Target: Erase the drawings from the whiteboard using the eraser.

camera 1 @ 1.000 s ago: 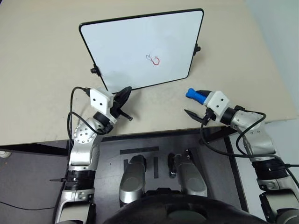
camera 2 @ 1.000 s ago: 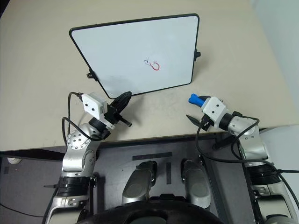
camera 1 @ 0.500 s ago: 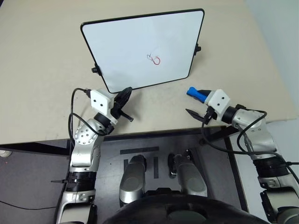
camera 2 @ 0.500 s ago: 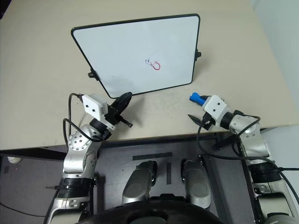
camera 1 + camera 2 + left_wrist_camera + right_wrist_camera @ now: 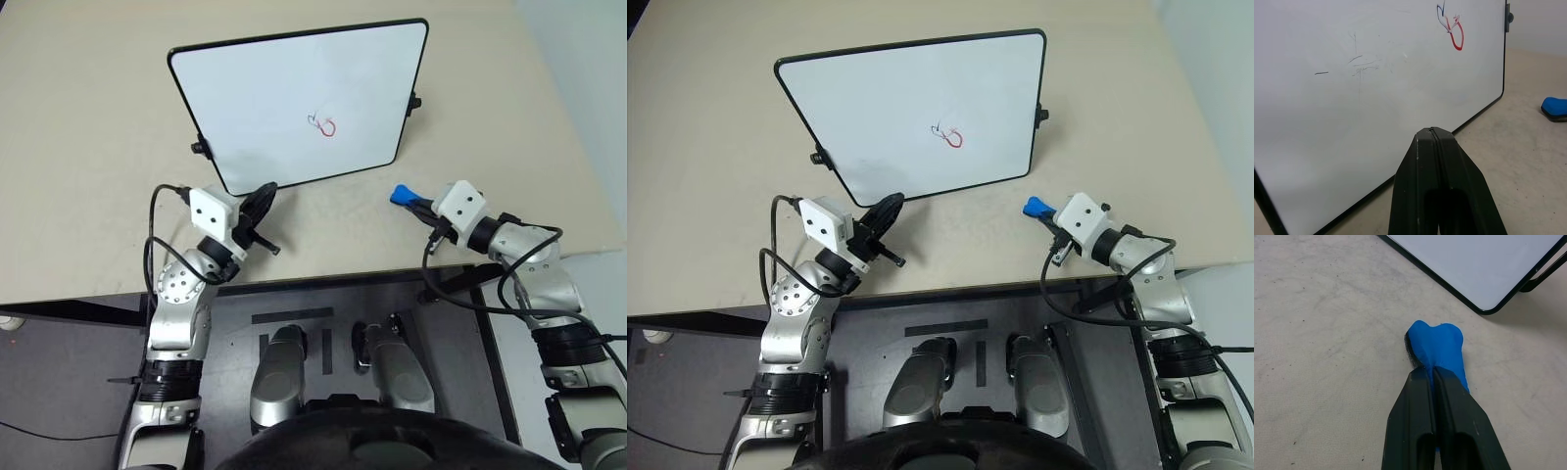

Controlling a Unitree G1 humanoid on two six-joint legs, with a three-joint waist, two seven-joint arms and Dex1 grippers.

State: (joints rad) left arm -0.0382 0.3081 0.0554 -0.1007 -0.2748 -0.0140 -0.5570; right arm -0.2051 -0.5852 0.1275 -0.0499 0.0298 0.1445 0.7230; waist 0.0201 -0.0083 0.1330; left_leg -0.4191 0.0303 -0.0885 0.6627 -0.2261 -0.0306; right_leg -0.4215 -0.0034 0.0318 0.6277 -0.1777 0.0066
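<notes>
I find the right gripper (image 5: pixel 1432 377), wide apart a second ago, now clamped on the eraser (image 5: pixel 1437 345); left gripper (image 5: pixel 1432 134) unchanged, fingers together

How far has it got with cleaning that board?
Early. Done: the right gripper has shut on the blue eraser, on the table beside the whiteboard. Left: lifting it and wiping; the red and dark drawings are untouched. The left gripper is shut and empty by the board's near edge.

Silver-grey jointed arms end in white boxy wrist housings (two small dark holes each), with looping black cables; the left hand (image 5: pixel 257 217) and right hand (image 5: pixel 1434 382) have tapered black fingers.
</notes>
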